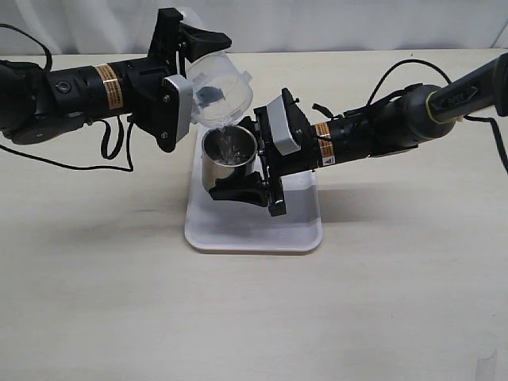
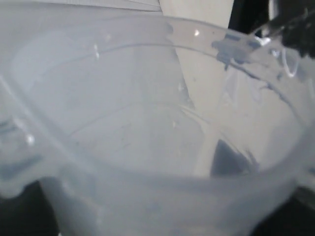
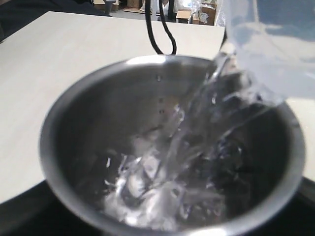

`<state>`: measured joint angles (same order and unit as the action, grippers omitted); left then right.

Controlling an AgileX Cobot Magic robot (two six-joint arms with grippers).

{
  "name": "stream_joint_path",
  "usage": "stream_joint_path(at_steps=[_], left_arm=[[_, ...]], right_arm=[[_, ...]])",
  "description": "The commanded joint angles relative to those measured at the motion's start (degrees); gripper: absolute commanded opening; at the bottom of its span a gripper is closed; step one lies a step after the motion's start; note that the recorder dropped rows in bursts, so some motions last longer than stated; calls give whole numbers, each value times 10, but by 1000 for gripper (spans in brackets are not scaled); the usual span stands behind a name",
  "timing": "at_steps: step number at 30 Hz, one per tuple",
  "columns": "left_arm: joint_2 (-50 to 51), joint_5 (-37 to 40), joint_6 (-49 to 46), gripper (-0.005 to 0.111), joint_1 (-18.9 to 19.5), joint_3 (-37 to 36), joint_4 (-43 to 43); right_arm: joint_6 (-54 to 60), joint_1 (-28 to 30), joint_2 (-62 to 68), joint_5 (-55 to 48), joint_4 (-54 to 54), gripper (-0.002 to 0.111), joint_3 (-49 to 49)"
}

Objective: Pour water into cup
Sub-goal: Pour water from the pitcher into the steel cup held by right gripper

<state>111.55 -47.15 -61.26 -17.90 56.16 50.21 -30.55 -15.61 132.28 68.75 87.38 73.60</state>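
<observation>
The steel cup (image 1: 228,159) is above the white tray (image 1: 254,230), held by my right gripper (image 1: 248,171), whose fingers close around its sides. My left gripper (image 1: 194,67) is shut on a translucent plastic container (image 1: 216,89), tipped steeply with its lip over the cup. Water (image 3: 197,118) streams from the container's lip (image 3: 256,54) into the cup (image 3: 98,123) and splashes at the bottom. The left wrist view is filled by the container's inside (image 2: 147,123); its fingers show at the two lower corners.
The tray sits mid-table on a pale tabletop (image 1: 381,302). Black cables (image 1: 71,159) trail behind both arms. A white backdrop (image 1: 317,24) runs along the far edge.
</observation>
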Motion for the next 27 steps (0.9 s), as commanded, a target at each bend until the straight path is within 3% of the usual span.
stream_joint_path(at_steps=[1, 27], left_arm=[[-7, -37, -2, 0, -2, 6, -13], [-7, -39, -95, 0, -2, 6, -12]], right_arm=[[-2, 1, -2, 12, -4, 4, 4], [-2, 1, -2, 12, -2, 4, 4]])
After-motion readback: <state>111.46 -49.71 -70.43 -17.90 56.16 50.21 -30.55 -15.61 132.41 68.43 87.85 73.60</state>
